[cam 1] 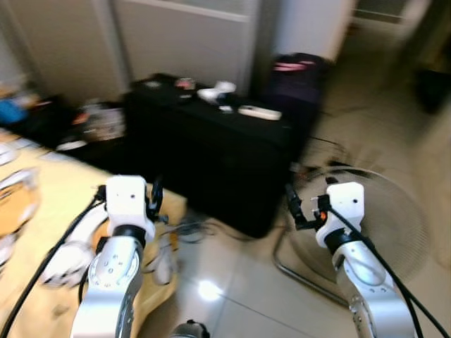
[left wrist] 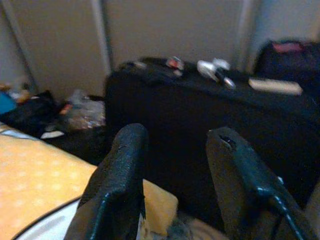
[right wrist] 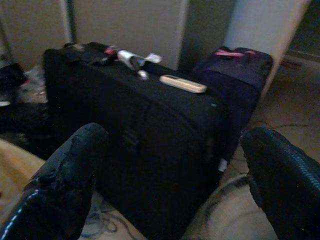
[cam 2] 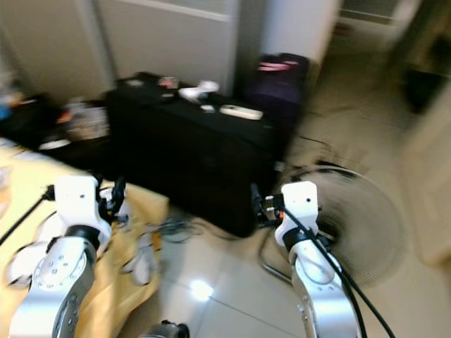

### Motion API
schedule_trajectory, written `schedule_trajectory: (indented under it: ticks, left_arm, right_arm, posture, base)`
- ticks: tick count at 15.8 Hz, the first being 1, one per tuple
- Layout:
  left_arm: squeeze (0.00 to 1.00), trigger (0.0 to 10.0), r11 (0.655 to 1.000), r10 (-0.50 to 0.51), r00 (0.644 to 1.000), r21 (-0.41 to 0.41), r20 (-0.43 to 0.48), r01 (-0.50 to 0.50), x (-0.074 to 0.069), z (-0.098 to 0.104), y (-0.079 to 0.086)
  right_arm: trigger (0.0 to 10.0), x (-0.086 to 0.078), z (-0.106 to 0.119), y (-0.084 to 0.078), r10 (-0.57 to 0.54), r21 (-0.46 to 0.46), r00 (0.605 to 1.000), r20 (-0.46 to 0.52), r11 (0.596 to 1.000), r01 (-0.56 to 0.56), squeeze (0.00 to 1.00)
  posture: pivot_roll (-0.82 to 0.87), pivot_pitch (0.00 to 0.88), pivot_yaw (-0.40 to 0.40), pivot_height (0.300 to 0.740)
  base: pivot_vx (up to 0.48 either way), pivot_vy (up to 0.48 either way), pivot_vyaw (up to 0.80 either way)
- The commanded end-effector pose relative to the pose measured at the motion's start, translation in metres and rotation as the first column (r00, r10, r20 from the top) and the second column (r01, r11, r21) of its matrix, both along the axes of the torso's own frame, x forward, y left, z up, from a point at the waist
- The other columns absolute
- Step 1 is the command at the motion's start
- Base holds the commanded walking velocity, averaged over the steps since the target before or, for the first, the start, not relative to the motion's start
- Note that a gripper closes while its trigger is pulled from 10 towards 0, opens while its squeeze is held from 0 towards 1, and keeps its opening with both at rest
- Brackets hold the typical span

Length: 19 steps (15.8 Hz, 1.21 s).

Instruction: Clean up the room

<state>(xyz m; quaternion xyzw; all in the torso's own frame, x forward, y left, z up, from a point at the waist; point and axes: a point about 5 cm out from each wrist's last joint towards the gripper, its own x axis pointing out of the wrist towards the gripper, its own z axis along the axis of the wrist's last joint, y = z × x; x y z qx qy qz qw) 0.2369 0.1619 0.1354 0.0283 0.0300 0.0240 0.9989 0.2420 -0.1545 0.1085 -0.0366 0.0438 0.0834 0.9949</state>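
A large black suitcase [cam 1: 211, 162] stands on the tiled floor ahead. On its top lie a flat white bar [cam 1: 259, 112], a white crumpled object [cam 1: 216, 91] and some small items. My left gripper [left wrist: 177, 137] is raised over the corner of a yellow-covered bed [cam 1: 56, 197], open and holding nothing. Beside a floor fan [cam 1: 394, 218], my right gripper [right wrist: 175, 135] is held up with its fingers wide open and nothing between them. Both point towards the suitcase from some distance. The head views are blurred.
A dark purple bag [cam 1: 296, 77] stands behind the suitcase at the right. Clutter and bags [cam 1: 99, 120] lie along the wall at the left. Cables [cam 1: 190, 229] trail on the floor between bed and suitcase. White figures are printed on the bed cover near my left arm.
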Motion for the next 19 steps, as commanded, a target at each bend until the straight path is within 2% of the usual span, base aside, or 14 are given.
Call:
schedule_trajectory:
  ticks: [1, 2, 3, 4, 5, 6, 7, 8, 10, 11, 14, 15, 16, 19]
  left_arm:
    - [0.76, 10.0, 0.999, 0.040, 0.999, -0.004, 0.028, -0.039, 0.001, 0.004, 0.006]
    - [0.68, 10.0, 0.999, -0.022, 1.000, -0.034, 0.008, 0.022, -0.001, 0.002, 0.005]
    - [1.00, 10.0, 1.000, 0.000, 0.996, 0.001, -0.088, 0.000, -0.005, -0.001, 0.014]
    - [1.00, 10.0, 0.997, 0.057, 0.993, -0.039, -0.107, -0.062, -0.005, -0.001, 0.020]
    - [1.00, 10.0, 0.999, 0.043, 0.991, -0.008, -0.129, -0.045, -0.005, 0.000, 0.020]
    - [1.00, 10.0, 1.000, 0.007, 0.992, -0.025, -0.127, -0.010, -0.006, -0.002, 0.015]
    - [1.00, 10.0, 0.999, -0.044, 0.996, -0.015, -0.074, 0.043, -0.006, 0.001, 0.005]
    - [0.87, 10.0, 0.998, -0.022, 0.997, 0.052, -0.078, 0.026, 0.000, -0.002, 0.001]
    - [0.84, 10.0, 0.998, -0.061, 0.996, -0.020, -0.072, 0.060, -0.004, 0.003, 0.006]
    - [0.85, 10.0, 0.999, -0.021, 0.997, 0.043, -0.079, 0.024, -0.004, -0.003, 0.011]
    - [0.81, 10.0, 0.989, -0.132, 0.988, 0.052, -0.074, 0.136, 0.003, 0.006, 0.001]
    - [0.55, 10.0, 0.990, -0.128, 0.989, 0.056, -0.070, 0.132, 0.004, 0.007, 0.002]
    - [0.00, 10.0, 0.990, -0.128, 0.990, 0.054, -0.066, 0.132, 0.004, 0.008, 0.003]
    - [0.00, 10.0, 0.991, -0.112, 0.991, 0.063, -0.070, 0.116, 0.000, 0.006, 0.005]
  right_arm:
    - [10.0, 0.001, 0.001, -0.001, 0.013, 0.005, 1.000, 0.005, 1.000, -0.013, 1.00]
    - [10.0, -0.001, 0.000, -0.003, -0.003, -0.005, 1.000, 0.007, 1.000, 0.003, 1.00]
    - [10.0, -0.008, -0.001, -0.005, -0.016, 0.025, 1.000, 0.001, 1.000, 0.016, 1.00]
    - [10.0, -0.012, 0.000, -0.005, -0.023, 0.034, 1.000, -0.002, 0.999, 0.023, 1.00]
    - [10.0, -0.017, 0.004, -0.011, -0.034, 0.039, 0.999, -0.007, 0.999, 0.034, 1.00]
    - [10.0, -0.018, -0.001, -0.015, -0.056, 0.064, 0.998, -0.028, 0.996, 0.058, 1.00]
    - [10.0, -0.018, -0.005, -0.019, -0.059, 0.035, 0.997, -0.045, 0.998, 0.061, 1.00]
    - [10.0, -0.011, 0.005, -0.017, -0.075, 0.048, 0.997, -0.023, 0.996, 0.077, 1.00]
    - [10.0, -0.009, 0.001, -0.020, -0.115, 0.080, 0.992, -0.048, 0.990, 0.118, 1.00]
    - [10.0, -0.008, -0.002, -0.019, -0.121, 0.081, 0.991, -0.053, 0.989, 0.125, 1.00]
    - [10.0, -0.005, -0.004, -0.013, -0.120, 0.118, 0.989, -0.085, 0.985, 0.130, 1.00]
    - [10.0, -0.005, -0.004, -0.009, -0.099, 0.102, 0.992, -0.080, 0.989, 0.106, 1.00]
    - [10.0, -0.003, -0.004, -0.006, -0.078, 0.090, 0.994, -0.073, 0.992, 0.084, 1.00]
    - [10.0, -0.001, -0.005, 0.004, -0.001, 0.059, 0.997, -0.076, 0.998, 0.006, 1.00]
  posture:
    - [0.02, 0.000, 0.013, 0.740]
    - [0.02, 0.000, 0.020, 0.740]
    - [0.01, 0.000, 0.030, 0.740]
    - [0.00, 0.000, 0.024, 0.740]
    - [0.01, 0.000, 0.014, 0.740]
    - [0.01, 0.000, 0.019, 0.740]
    - [0.00, 0.000, 0.019, 0.740]
    - [-0.02, 0.000, 0.013, 0.740]
    - [0.00, 0.000, 0.018, 0.740]
    - [0.01, 0.000, 0.024, 0.740]
    - [0.01, 0.000, 0.035, 0.740]
    - [0.01, 0.000, 0.027, 0.740]
    - [0.01, 0.000, 0.022, 0.740]
    - [0.03, 0.000, 0.008, 0.740]
  base:
    - [0.000, 0.000, 0.80]
    - [0.000, 0.000, 0.80]
    - [0.000, 0.000, 0.80]
    - [0.000, 0.000, 0.80]
    - [0.000, 0.000, 0.80]
    - [0.000, 0.000, 0.80]
    - [0.000, 0.000, 0.80]
    - [0.000, 0.000, 0.80]
    - [0.000, 0.000, 0.80]
    - [0.000, 0.000, 0.80]
    - [0.000, 0.420, 0.27]
    - [0.000, 0.428, 0.00]
    - [0.000, 0.431, 0.00]
    - [0.000, 0.428, 0.27]
